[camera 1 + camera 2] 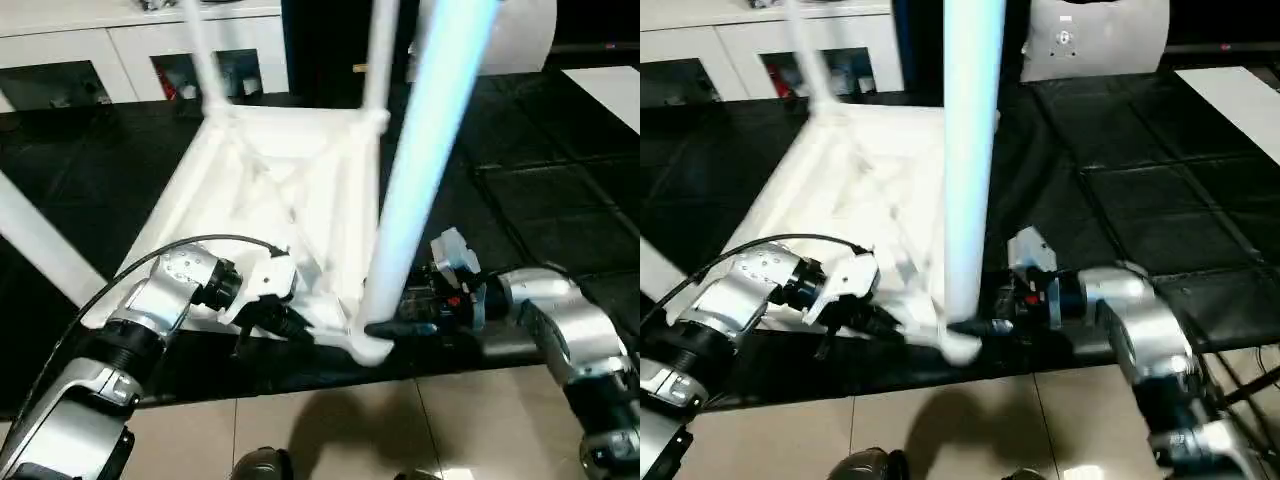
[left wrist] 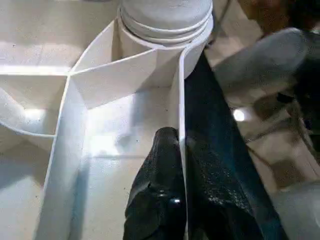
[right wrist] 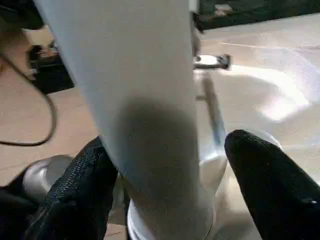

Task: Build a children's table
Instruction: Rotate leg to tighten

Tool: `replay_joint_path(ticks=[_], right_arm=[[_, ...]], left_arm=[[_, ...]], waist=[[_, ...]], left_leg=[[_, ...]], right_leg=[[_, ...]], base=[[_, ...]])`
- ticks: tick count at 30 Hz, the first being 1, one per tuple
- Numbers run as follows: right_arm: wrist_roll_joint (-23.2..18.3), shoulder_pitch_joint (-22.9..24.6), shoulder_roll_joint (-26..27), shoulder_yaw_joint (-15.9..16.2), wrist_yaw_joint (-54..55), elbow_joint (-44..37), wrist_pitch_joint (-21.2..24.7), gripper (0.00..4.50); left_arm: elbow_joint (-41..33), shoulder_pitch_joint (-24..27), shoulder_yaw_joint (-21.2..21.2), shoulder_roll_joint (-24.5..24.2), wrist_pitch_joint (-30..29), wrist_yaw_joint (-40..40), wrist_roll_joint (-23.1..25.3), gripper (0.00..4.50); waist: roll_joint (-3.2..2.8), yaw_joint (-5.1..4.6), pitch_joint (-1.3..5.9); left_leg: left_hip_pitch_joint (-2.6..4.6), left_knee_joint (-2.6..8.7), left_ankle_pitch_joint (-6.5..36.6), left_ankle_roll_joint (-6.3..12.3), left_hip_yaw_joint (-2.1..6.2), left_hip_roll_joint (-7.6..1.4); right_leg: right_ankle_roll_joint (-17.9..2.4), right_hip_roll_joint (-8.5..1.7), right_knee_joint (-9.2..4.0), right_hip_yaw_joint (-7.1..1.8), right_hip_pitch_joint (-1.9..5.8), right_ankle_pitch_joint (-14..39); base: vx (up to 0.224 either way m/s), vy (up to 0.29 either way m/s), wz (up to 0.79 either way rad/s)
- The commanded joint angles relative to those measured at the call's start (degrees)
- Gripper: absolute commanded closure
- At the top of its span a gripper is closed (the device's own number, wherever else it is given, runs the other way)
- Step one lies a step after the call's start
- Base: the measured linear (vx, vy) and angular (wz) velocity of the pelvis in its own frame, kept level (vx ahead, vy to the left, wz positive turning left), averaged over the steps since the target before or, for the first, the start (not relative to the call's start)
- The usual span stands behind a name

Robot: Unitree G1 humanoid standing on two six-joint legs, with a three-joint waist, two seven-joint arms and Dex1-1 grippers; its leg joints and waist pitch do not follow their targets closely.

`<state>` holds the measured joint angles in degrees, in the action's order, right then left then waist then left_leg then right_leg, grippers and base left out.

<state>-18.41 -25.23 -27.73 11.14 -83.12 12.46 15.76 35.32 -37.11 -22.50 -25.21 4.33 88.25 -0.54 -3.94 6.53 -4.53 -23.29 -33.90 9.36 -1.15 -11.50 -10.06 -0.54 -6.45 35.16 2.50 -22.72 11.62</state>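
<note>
The children's table lies upside down on the black mat, its ribbed white top (image 1: 290,190) facing up. A long white leg (image 1: 420,160) stands in the near corner socket (image 1: 368,345). Two more legs (image 1: 205,50) (image 1: 380,50) rise from the far corners, and another leg (image 1: 40,245) slants off at the left. My left gripper (image 1: 290,325) is shut on the top's thin near rim (image 2: 181,90), one finger on each side. My right gripper (image 1: 395,328) stands open around the base of the near leg, with one finger (image 3: 265,170) clearly apart from it.
A white cabinet with glass doors (image 1: 100,60) runs along the back left. A white object (image 1: 520,35) stands at the back right and a white board (image 1: 610,90) lies at the far right. Tan tiled floor (image 1: 330,430) borders the mat in front.
</note>
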Motion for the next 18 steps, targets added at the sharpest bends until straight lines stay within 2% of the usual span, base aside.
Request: replay_joint_path(ticks=[1,2,4,6,7,9,14,18], right_arm=[[-0.5,-1.0,0.0,1.9,-2.6,0.8,0.5,1.26],[0.0,-2.2,0.3,3.3,-4.7,2.3,0.5,1.44],[0.1,-2.4,0.3,3.6,-5.3,2.6,0.5,1.56],[0.5,-2.8,0.3,4.2,-6.1,3.1,0.1,1.86],[1.1,-3.6,0.0,5.6,-8.0,4.0,-0.5,1.86],[1.3,-4.0,-0.3,6.4,-8.9,4.1,-0.6,2.01],[0.2,-4.8,-0.9,8.8,-9.4,4.5,-0.1,2.30],[-0.4,-4.8,0.4,7.7,-9.4,4.1,2.3,2.34]], left_arm=[[-0.4,-1.7,-3.1,0.5,1.9,4.1,-0.2,4.50],[0.5,-2.5,-4.4,0.6,2.9,4.2,-0.5,4.50],[0.7,-2.7,-4.7,0.6,3.1,4.2,-0.6,4.50],[1.1,-3.0,-4.8,0.8,3.5,4.2,-0.4,4.50],[2.0,-3.5,-4.7,1.1,3.9,4.2,-0.2,4.50],[2.3,-3.7,-4.8,1.1,4.0,4.2,-0.2,4.50],[3.5,-4.1,-5.0,0.9,4.3,4.2,-1.0,4.50],[3.6,-3.7,-3.4,1.1,3.2,4.2,-1.3,4.50]], waist=[[0.63,-0.38,4.44],[0.64,-0.38,4.52],[0.65,-0.24,4.56],[0.83,-0.21,4.59],[0.75,-0.26,4.50],[0.86,-0.18,4.58],[0.89,-0.16,4.43],[0.88,-0.23,4.35]], left_leg=[[2.24,4.07,12.1,3.49,1.17,-3.23],[2.19,3.96,12.2,3.48,1.14,-3.05],[2.20,3.96,11.7,3.48,1.13,-3.13],[2.04,3.90,10.7,4.03,1.17,-3.13],[1.98,3.82,10.4,4.26,1.14,-3.03],[1.99,3.74,9.8,4.49,1.13,-3.07],[1.96,3.85,10.3,4.48,1.20,-3.11],[1.94,3.98,11.1,4.20,1.21,-3.14]], right_leg=[[-15.4,-2.32,-3.44,-1.59,1.84,5.6],[-15.7,-2.27,-3.33,-1.50,1.86,5.3],[-15.8,-2.29,-3.31,-1.54,1.87,4.5],[-15.9,-2.33,-3.13,-1.50,2.01,3.0],[-16.1,-2.28,-3.12,-1.45,1.92,2.8],[-16.1,-2.34,-3.07,-1.50,2.01,2.1],[-15.9,-2.37,-3.20,-1.48,2.02,3.7],[-16.0,-2.34,-3.28,-1.49,2.01,4.6]], base=[[0.000,0.000,0.00],[0.000,0.000,0.00],[0.000,0.000,0.00],[0.000,0.000,0.00],[0.000,0.000,0.00],[0.000,0.000,0.00],[0.000,0.000,0.00],[0.000,0.000,0.00]])
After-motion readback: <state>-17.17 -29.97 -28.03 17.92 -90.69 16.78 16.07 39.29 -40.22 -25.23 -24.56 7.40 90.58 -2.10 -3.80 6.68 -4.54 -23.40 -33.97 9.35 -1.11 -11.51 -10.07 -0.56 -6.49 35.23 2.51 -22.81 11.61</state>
